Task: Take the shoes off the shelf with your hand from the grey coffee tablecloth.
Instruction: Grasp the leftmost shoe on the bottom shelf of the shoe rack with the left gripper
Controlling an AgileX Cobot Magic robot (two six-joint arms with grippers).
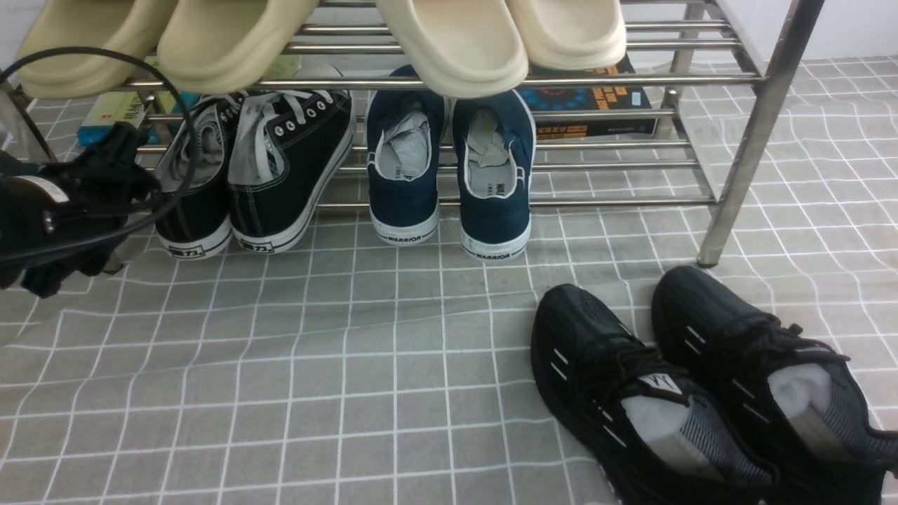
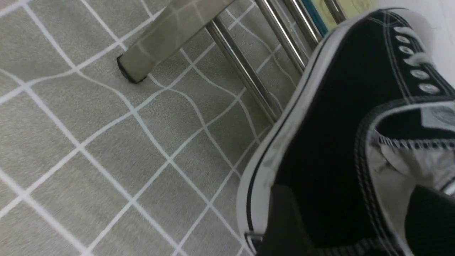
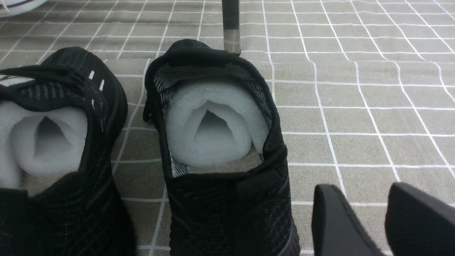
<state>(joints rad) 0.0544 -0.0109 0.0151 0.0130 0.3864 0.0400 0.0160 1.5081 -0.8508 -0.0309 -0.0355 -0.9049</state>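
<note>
Runners (image 1: 610,379), two of them, lie nearest on the cloth (image 1: 280,393), toward its near right corner and clear of the shelf (image 1: 767,119). Two sneakers (image 1: 273,189) sit at the left end of the low tier, toes up on the bars, heels over the front bar and down by the cloth. Left claw (image 2: 355,227) is released: its fingers (image 2: 284,220) stand apart, one outside the leftmost sneaker's collar and one over its opening, pinching nothing. By that, the grasp is the step in hand and neither sneaker is off the shelf yet. Next the claw should clench on the collar wall, then draw the shoe back onto open cloth. Beside them, mid-tier, stand two navy slip-ons (image 1: 407,200). Four cream slippers (image 1: 449,42) fill the top tier, and two books show behind the bars. Right claw (image 3: 366,199) hangs released near the runners, grasping nothing.
</note>
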